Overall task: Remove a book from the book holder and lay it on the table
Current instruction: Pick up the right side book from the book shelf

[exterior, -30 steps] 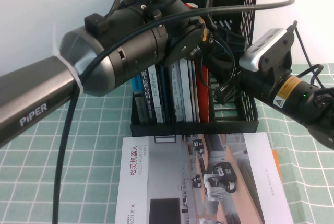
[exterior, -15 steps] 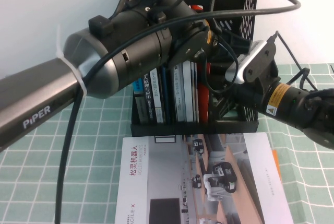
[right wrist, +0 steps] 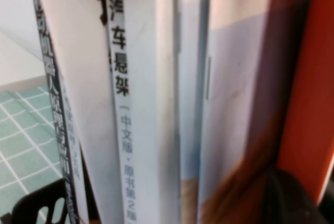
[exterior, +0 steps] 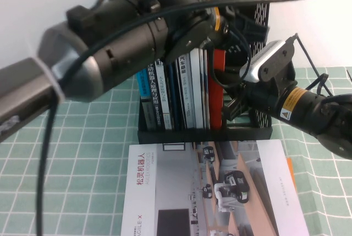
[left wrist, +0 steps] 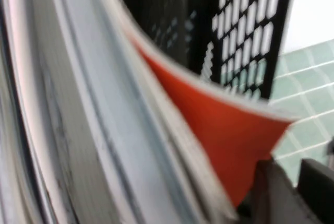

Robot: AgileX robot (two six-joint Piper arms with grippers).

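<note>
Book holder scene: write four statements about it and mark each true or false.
1. A magazine lies flat on the table in front of the book holder. True.
2. The book holder is empty. False: several books stand upright in it.
3. The right tool is parked far from the holder. False: it reaches into the holder beside the orange-covered book, shut.
4. The left tool is up at the books in the holder. True.
</note>
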